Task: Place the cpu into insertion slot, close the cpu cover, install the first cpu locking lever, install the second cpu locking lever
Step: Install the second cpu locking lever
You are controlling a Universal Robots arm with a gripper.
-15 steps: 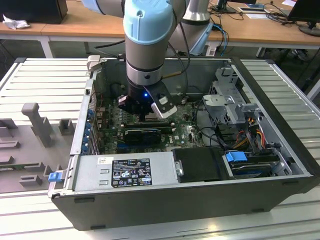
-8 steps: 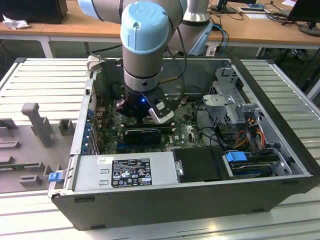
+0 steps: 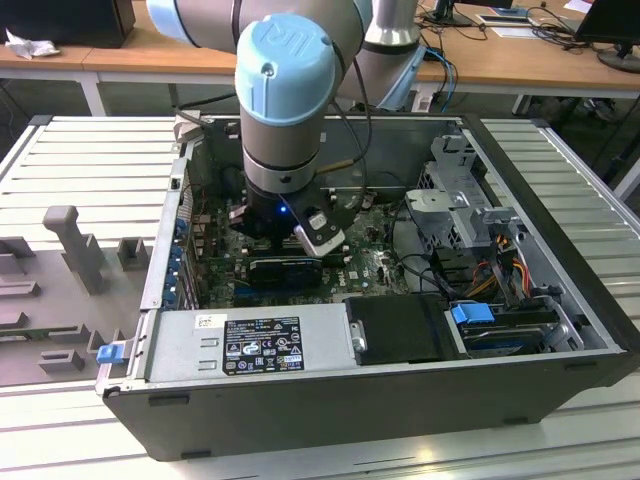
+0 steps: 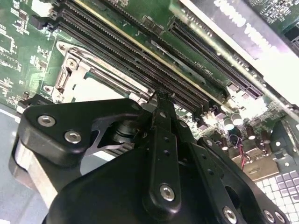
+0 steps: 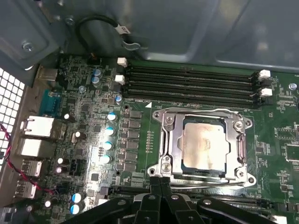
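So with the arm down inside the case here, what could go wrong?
The black gripper hangs at the edge of the square metal-rimmed insertion slot, jaws together. A slip could scrape the silver-grey square cpu under the grey metal frame cpu cover, or strike the long black memory slots nearby.

Slatted pale-grey metal work table [image 3: 80, 150] filled foreground of exterior view. Grey moulded fixtures [image 3: 75, 245] stood on it toward exterior view's left. Behind ran wooden desks [image 3: 150, 55] with white frames. Dark box [image 3: 70, 20] and crumpled white paper [image 3: 30, 44] lay on desk at left; monitor stands [image 3: 620, 55] and papers [image 3: 515, 30] at right. Lighting was even.
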